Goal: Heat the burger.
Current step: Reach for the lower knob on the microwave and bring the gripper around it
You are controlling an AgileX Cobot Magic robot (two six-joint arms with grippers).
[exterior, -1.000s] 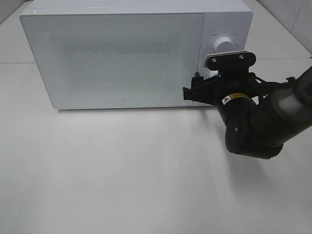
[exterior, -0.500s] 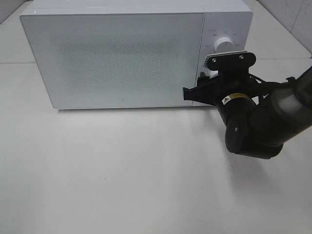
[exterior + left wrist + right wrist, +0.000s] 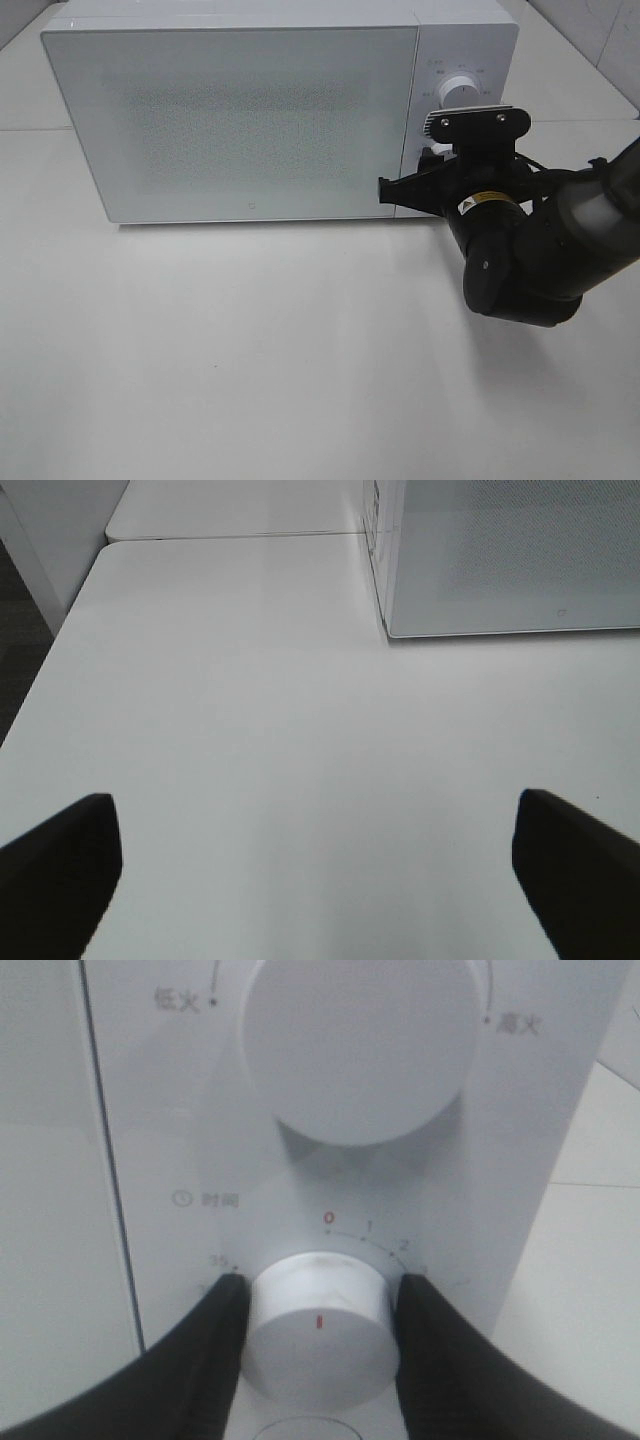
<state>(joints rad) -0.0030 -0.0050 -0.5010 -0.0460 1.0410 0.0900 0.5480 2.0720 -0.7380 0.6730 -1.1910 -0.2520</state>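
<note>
Firmly, right jaws clamp the timer knob [image 3: 318, 1338]; left jaws spread wide.

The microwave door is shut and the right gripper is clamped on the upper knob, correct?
Not quite. The right gripper is clamped on the lower timer knob, below the upper knob, as the right wrist view shows. The door is shut.
</note>
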